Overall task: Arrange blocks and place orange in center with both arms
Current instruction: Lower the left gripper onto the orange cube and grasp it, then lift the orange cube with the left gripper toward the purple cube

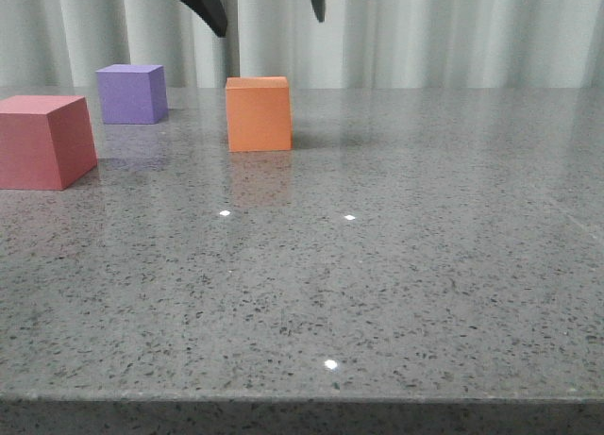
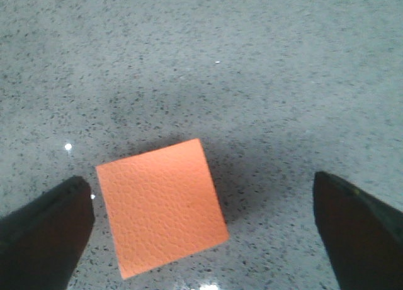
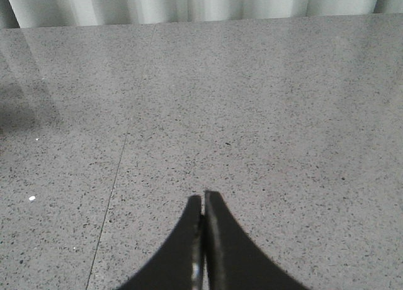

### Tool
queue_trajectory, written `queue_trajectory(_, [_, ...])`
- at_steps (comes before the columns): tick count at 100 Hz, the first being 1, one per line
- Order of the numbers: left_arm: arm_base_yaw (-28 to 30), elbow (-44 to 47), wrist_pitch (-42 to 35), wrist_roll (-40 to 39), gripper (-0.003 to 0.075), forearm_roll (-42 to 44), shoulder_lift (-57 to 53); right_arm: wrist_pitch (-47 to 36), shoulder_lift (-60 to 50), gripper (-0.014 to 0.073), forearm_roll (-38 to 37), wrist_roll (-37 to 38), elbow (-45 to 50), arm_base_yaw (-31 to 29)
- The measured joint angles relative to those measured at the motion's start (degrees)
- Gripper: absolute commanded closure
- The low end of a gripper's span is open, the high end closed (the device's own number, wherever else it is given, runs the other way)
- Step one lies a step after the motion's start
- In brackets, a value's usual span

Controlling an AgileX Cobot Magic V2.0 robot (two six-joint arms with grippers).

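The orange cube (image 1: 259,114) stands on the grey speckled table, toward the back and left of the middle. My left gripper (image 1: 270,26) hangs above it, open wide, with only its two black fingertips showing at the top of the front view. In the left wrist view the orange cube (image 2: 160,208) lies below, between the spread fingers (image 2: 44,233), nearer one of them and untouched. The purple cube (image 1: 131,93) sits at the back left. The pink-red cube (image 1: 42,141) sits at the left edge, nearer the front. My right gripper (image 3: 203,194) is shut and empty over bare table; it does not show in the front view.
The grey speckled table (image 1: 377,265) stretches to its front edge at the bottom of the front view. A pale curtain (image 1: 453,29) hangs behind the table's far edge. A thin seam (image 3: 113,189) runs across the tabletop near my right gripper.
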Motion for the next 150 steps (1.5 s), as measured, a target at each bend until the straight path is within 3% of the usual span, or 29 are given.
queue_trajectory(59, [0.1,-0.4,1.8,-2.5,0.0065,3.1,7.4,0.0,0.0,0.066,-0.1,0.0,0.0,0.0])
queue_trajectory(67, [0.1,-0.4,1.8,-2.6,0.0113,3.1,8.1,0.0,0.0,0.066,-0.1,0.0,0.0,0.0])
queue_trajectory(86, [0.1,-0.4,1.8,-2.6,0.0382,3.1,8.5,0.0,0.0,0.066,-0.1,0.0,0.0,0.0])
queue_trajectory(97, [0.1,-0.4,1.9,-2.6,0.0476,3.1,8.5,0.0,0.0,0.066,-0.1,0.0,0.0,0.0])
queue_trajectory(129, [0.6,-0.4,3.2,3.2,0.048,4.2,0.9,0.0,0.0,0.066,-0.1,0.0,0.0,0.0])
queue_trajectory(150, [5.0,-0.7,6.8,7.3,0.048,6.9,-4.2,0.0,0.0,0.066,-0.1,0.0,0.0,0.0])
